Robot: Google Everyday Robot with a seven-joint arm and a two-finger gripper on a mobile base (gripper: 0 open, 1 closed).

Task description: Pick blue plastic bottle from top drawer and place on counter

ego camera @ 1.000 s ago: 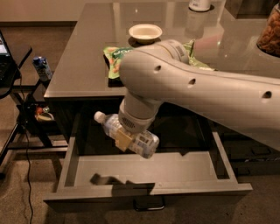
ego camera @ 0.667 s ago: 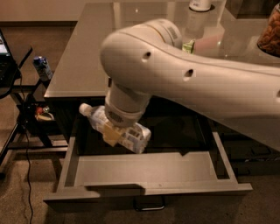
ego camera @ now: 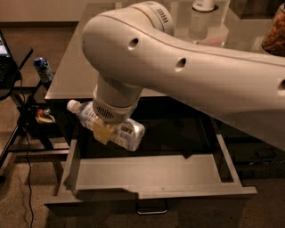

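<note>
The blue plastic bottle (ego camera: 132, 133) has a white cap (ego camera: 72, 106) pointing left and hangs tilted in the air, cap end higher. My gripper (ego camera: 107, 128) hangs from the big white arm and is shut on the bottle's middle. A yellowish finger pad (ego camera: 102, 132) shows on the bottle's near side. The bottle hangs above the left half of the open top drawer (ego camera: 147, 174), just below the counter's front edge. The grey counter (ego camera: 73, 76) lies behind and above, mostly hidden by the arm.
A small blue can (ego camera: 43, 70) stands on a dark stand at the left, with cables below. A white container (ego camera: 204, 4) and a jar of brown snacks (ego camera: 274, 31) stand on the counter at the far right. The drawer's metal handle (ego camera: 151, 209) faces me.
The arm has swung left and risen a little, carrying the bottle from over the drawer's middle toward its left side. It now hides the bowl and green bag on the counter.
</note>
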